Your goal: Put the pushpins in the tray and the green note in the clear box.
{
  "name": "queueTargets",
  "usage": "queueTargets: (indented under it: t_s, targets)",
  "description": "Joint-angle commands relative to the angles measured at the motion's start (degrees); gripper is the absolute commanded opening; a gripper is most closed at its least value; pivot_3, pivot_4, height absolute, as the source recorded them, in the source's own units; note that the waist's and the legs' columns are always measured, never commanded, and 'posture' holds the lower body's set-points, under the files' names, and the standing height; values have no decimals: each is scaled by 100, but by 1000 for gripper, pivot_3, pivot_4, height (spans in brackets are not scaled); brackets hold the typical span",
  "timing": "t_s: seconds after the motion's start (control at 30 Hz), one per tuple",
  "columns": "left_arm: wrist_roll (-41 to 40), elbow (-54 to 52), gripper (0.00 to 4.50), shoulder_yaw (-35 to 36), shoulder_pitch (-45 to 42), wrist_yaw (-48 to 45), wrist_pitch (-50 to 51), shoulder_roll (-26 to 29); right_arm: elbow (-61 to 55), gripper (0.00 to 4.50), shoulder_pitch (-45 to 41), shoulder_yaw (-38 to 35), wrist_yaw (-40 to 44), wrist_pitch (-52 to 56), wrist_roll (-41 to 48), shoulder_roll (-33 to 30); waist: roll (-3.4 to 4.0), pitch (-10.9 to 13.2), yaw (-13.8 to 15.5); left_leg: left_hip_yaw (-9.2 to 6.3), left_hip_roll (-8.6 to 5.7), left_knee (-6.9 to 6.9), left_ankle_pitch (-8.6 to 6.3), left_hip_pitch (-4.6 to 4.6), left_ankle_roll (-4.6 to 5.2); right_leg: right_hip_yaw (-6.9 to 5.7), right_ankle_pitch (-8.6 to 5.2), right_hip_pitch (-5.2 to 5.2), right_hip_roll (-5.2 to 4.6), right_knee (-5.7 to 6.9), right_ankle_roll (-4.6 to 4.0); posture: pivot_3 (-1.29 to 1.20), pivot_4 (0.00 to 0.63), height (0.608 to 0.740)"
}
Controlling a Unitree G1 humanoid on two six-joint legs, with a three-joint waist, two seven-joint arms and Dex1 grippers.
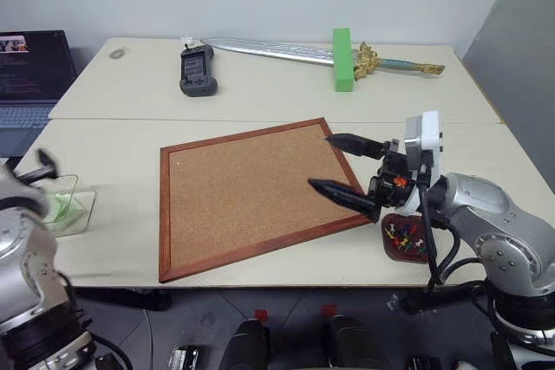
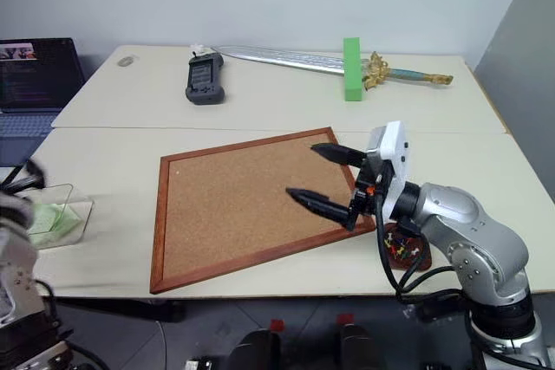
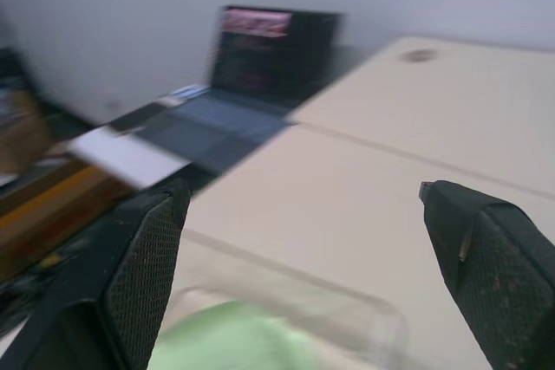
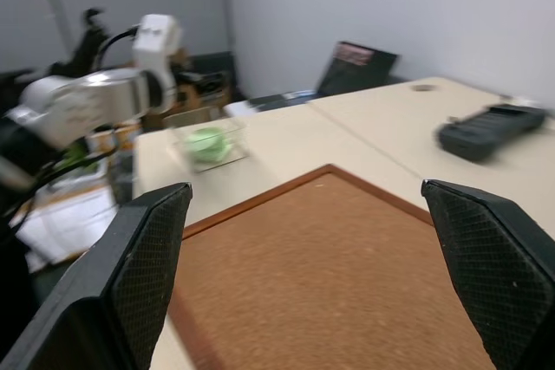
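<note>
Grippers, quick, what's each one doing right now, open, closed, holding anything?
Left gripper: jaws open, holding nothing, above the clear box with the green note inside.
Right gripper: jaws open, empty, over the corkboard.

Green note (image 2: 54, 217) in clear box (image 2: 76, 223); pushpins (image 1: 406, 237) in tray (image 1: 389, 246).

Evenly bright, soft shadows only; motion blur over black laptop (image 3: 260, 58) and transparent plastic box (image 3: 286, 318).
</note>
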Motion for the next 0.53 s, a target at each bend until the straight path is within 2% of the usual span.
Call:
queueTargets:
  t_s: [0.03, 0.07, 0.17, 0.33, 0.53]
  targets:
    - [-226, -763, 4471, -773, -87, -564, 18, 24, -414, 4500, 305, -183, -740, -22, -243, 149, -2, -1, -11, 1, 1, 0, 0, 0, 0, 0, 0, 0, 1, -1, 0, 0, 150, 740]
    - [-253, -807, 4471, -885, -80, -607, 38, -24, -456, 4500, 388, -149, -867, -43, -331, 181, -2, -2, -20, 3, 1, -1, 0, 0, 0, 2, 0, -2, 2, 0, 0, 0, 150, 740]
    - [-91, -1016, 4471, -1602, 139, -805, -67, -188, -551, 4500, 845, 156, -1755, -254, -1404, 376, -1, -2, -50, 8, 4, -4, 0, 4, 0, 7, 0, -4, 8, 2, 0, 0, 150, 740]
    - [201, -1204, 4471, -2288, 617, -812, -233, -537, -402, 4500, 1353, 360, -2747, -536, -2560, 830, 3, 0, -67, 21, 6, -7, 0, 8, -2, 19, -1, -9, 21, 2, 0, 0, 150, 740]
    - [499, -1332, 4471, -2636, 1062, -616, -392, -988, -138, 4500, 1931, 490, -3295, -777, -3508, 1143, 2, -1, -43, 16, 7, -5, -1, 8, -2, 16, -1, -3, 23, 1, 1, 0, 150, 740]
